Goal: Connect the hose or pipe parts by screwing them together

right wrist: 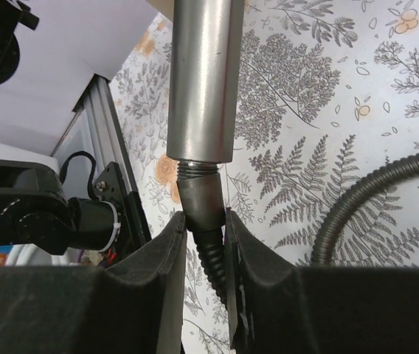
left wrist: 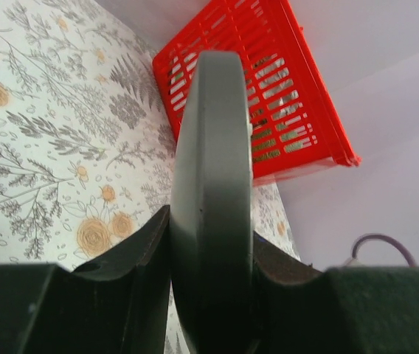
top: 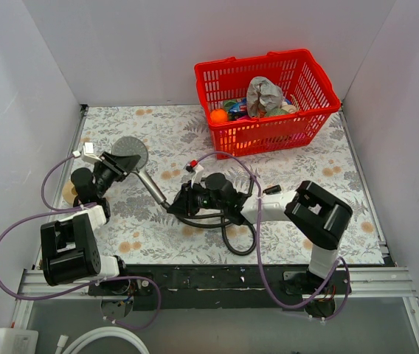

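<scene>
- Our left gripper [left wrist: 211, 247] clamps the shower head [left wrist: 209, 147] by its disc edge, over the left of the table [top: 283, 147]; torque may pivot it.
- Our right gripper [right wrist: 206, 234] pinches the hose [right wrist: 201, 200] end, meeting the handle [right wrist: 202, 81] thread; we see exposed thread, so tilt risks cross-threading.

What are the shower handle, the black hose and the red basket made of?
The shower head looks like metal or metallised plastic: its handle is smooth satin grey, softly shiny, with a threaded end. The hose seems ribbed dark plastic or a coated metal coil; its matte ridges leave that open. The basket is likely glossy red moulded plastic, by its slotted lattice walls.
</scene>
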